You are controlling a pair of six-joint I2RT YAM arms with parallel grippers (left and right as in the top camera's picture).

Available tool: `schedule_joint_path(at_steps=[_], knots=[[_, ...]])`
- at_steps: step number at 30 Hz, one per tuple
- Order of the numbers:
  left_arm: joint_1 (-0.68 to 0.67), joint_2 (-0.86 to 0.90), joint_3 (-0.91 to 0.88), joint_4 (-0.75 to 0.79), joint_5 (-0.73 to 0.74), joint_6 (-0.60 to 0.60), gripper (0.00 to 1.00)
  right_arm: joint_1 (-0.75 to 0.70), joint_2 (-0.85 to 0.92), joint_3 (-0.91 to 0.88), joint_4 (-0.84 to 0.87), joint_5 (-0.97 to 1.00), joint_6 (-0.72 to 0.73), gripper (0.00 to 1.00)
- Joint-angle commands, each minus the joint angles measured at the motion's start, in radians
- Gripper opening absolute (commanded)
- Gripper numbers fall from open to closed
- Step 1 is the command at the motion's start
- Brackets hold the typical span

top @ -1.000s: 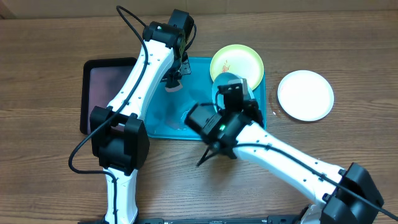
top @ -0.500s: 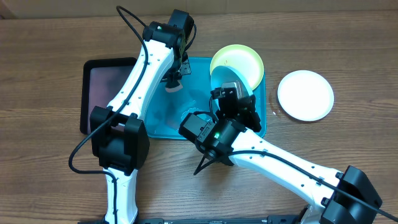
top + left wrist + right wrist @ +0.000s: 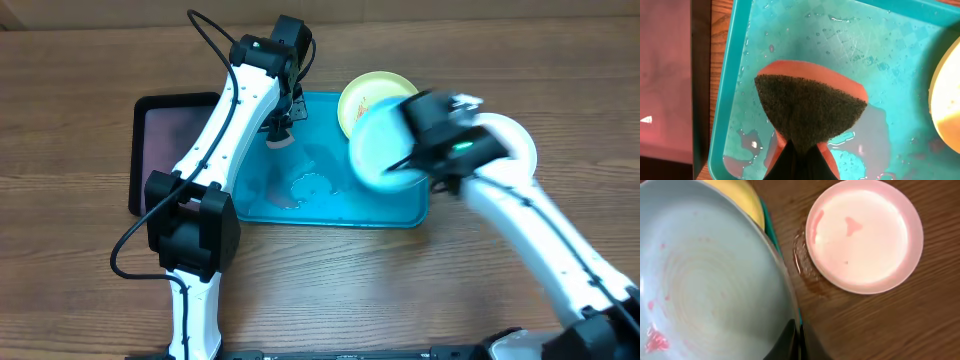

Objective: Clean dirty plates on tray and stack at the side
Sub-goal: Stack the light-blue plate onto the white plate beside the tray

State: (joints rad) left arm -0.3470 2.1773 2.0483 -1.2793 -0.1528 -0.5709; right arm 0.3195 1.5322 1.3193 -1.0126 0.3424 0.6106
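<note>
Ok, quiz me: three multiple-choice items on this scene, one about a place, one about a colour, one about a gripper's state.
1. The white plate lies: A) on the table, right of the tray; B) inside the tray; C) in the left gripper.
2. The plate in the right gripper is: A) yellow-green; B) white; C) light blue.
3. The left gripper is: A) open and empty; B) shut on the sponge; C) shut on a plate.

Answers: 1 A, bare wood surrounds it in the right wrist view; 2 C, it pinches the rim of the light blue plate; 3 B, the left wrist view shows it clamping the sponge.
</note>
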Motion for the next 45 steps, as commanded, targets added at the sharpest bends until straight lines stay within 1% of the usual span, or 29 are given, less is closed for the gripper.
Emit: schedule_joint_path(at_steps=[1,4,6,9,12,18,28,37,38,39,40,41,42,45], knots=[[-0.005,0.002,-0.006,0.002,0.005,-0.013,0.04,-0.222,-0.017,0.024,0.023,-0.314,-0.097,0.04],[-0.005,0.002,-0.006,0.001,0.005,-0.013,0.04,-0.402,0.025,0.024,0.049,-0.385,-0.127,0.04],[-0.005,0.002,-0.006,0.001,0.005,-0.013,0.04,-0.483,0.066,0.024,0.071,-0.405,-0.146,0.04],[-0.005,0.002,-0.006,0.002,0.005,-0.013,0.04,-0.569,0.143,0.024,0.093,-0.409,-0.148,0.04],[-0.005,0.002,-0.006,0.002,0.005,-0.013,0.04,-0.619,0.22,0.024,0.108,-0.409,-0.148,0.04],[-0.005,0.002,-0.006,0.001,0.005,-0.013,0.04,-0.662,0.328,0.024,0.123,-0.407,-0.148,0.04],[-0.005,0.002,-0.006,0.001,0.004,-0.013,0.04,-0.663,0.383,0.023,0.183,-0.39,-0.148,0.04],[-0.005,0.002,-0.006,0.001,0.005,-0.013,0.04,-0.662,0.414,0.023,0.081,-0.389,-0.152,0.04],[-0.005,0.002,-0.006,0.001,0.005,-0.013,0.04,-0.662,0.414,0.024,0.069,-0.389,-0.152,0.07],[-0.005,0.002,-0.006,0.0,0.005,-0.013,0.04,-0.662,0.412,0.027,0.056,-0.39,-0.151,0.16],[-0.005,0.002,-0.006,0.001,0.005,-0.013,0.04,-0.662,0.411,0.036,0.043,-0.396,-0.151,0.21],[-0.005,0.002,-0.006,0.001,0.005,-0.013,0.04,-0.662,0.41,0.05,0.027,-0.403,-0.152,0.24],[-0.005,0.002,-0.006,0.001,0.005,-0.013,0.04,-0.661,0.409,0.069,0.008,-0.414,-0.153,0.26],[-0.005,0.002,-0.006,0.001,0.004,-0.013,0.04,-0.645,0.406,0.163,-0.05,-0.48,-0.218,0.31]])
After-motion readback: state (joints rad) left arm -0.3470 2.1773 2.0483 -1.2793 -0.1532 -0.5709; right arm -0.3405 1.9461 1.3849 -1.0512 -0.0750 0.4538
